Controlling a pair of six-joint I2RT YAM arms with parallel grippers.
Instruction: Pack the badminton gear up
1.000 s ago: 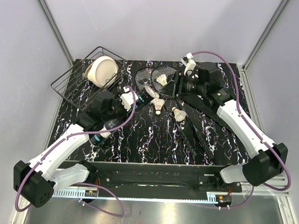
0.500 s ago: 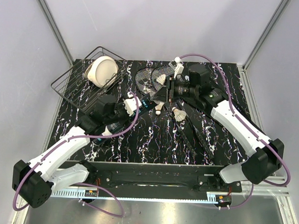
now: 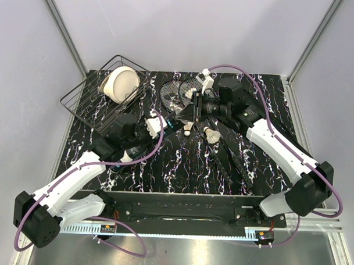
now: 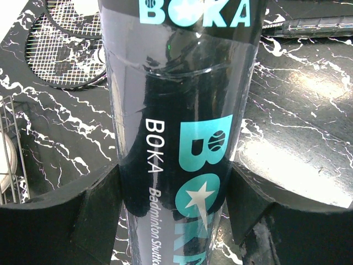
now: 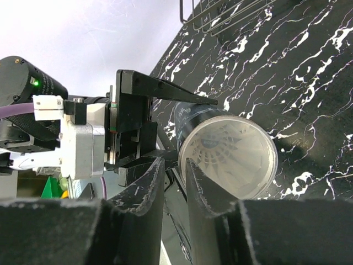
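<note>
- The left gripper (image 4: 176,185) clamps the black shuttle tube (image 4: 182,110), one finger (image 4: 99,207) pressed to each side of it, just under the teal "BOKA" lettering.
- The tube is held off the table (image 3: 181,167) left of the middle, lying tilted, with its open mouth toward the far right.
- In the right wrist view the mouth faces the camera, and white feathers of a shuttlecock (image 5: 220,149) show inside it.
- The right gripper (image 5: 174,163) hangs just beside that mouth, pointing left. Its fingers are drawn nearly together, with only a thin slit between them and nothing visible in it.
- Two loose shuttlecocks lie on the table near the tube's mouth, one (image 3: 191,129) just right of it and the other (image 3: 210,133) a little farther right.
- The two rackets (image 3: 177,92) lie with their strung heads overlapping at the far middle, partly hidden behind the right gripper.
- The long black racket bag (image 3: 237,155) lies on the right half of the table, running from far to near under the right arm.
- A black wire basket (image 3: 91,100) sits at the far left corner with a cream bowl-like object (image 3: 121,84) inside it.
</note>
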